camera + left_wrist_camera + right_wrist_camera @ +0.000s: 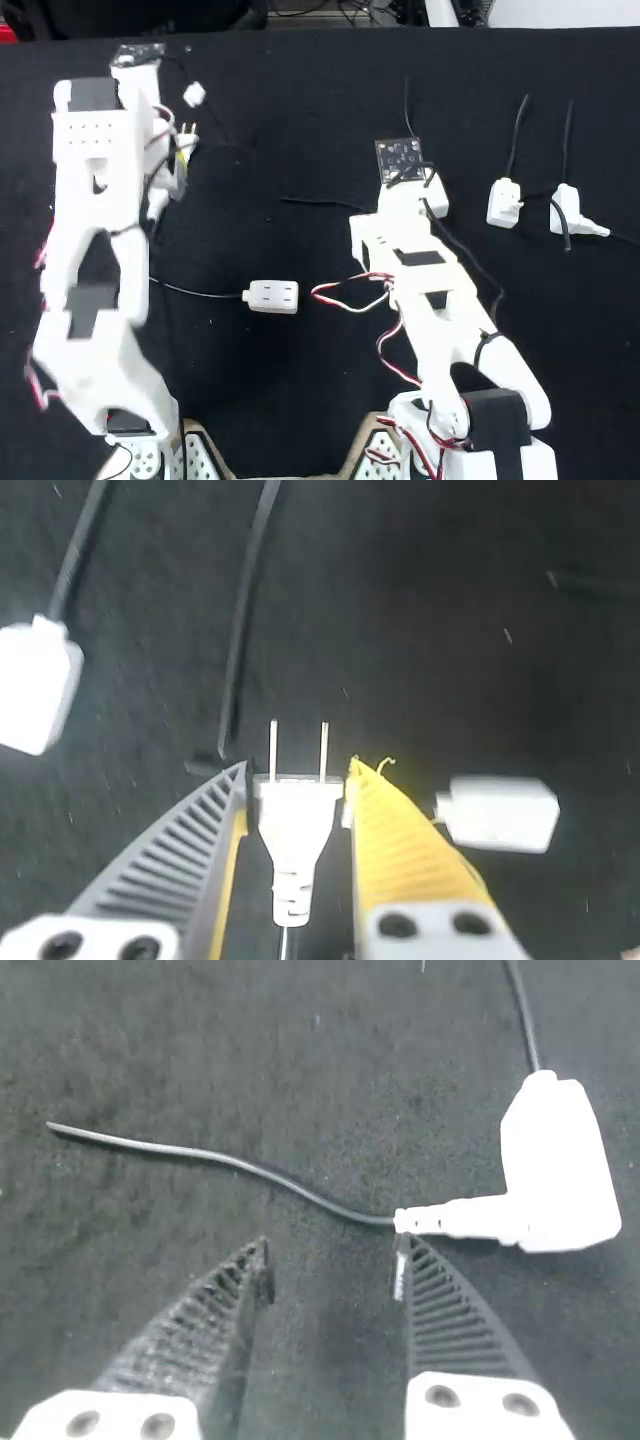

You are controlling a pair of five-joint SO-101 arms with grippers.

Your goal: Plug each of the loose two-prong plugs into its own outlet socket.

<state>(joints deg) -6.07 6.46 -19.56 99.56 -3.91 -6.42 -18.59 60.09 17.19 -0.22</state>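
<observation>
The left gripper (297, 770) is closed on a white two-prong plug (295, 825). It clamps the plug body from both sides, and the prongs project clear beyond the fingertips, above the black table (300, 400). The right gripper (331, 1260) is about half open and holds nothing. One of its fingertips sits just beside a seated plug (450, 1222), which is inserted in a socket block (555, 1170). Probable faults:

- The held plug may pivot or slip back between the fingers under insertion load.
- The free socket (272, 296) lies loose and may slide unless braced.
- The right gripper may snag the seated plug's cable (200, 1155) and unseat it.

The left wrist view resolves prong straightness and grip centring, which are too small to judge in the high view. The high view gives the layout, with the free socket well apart from the held plug. The right wrist view shows the seated joint, which the arm covers in the high view.
</observation>
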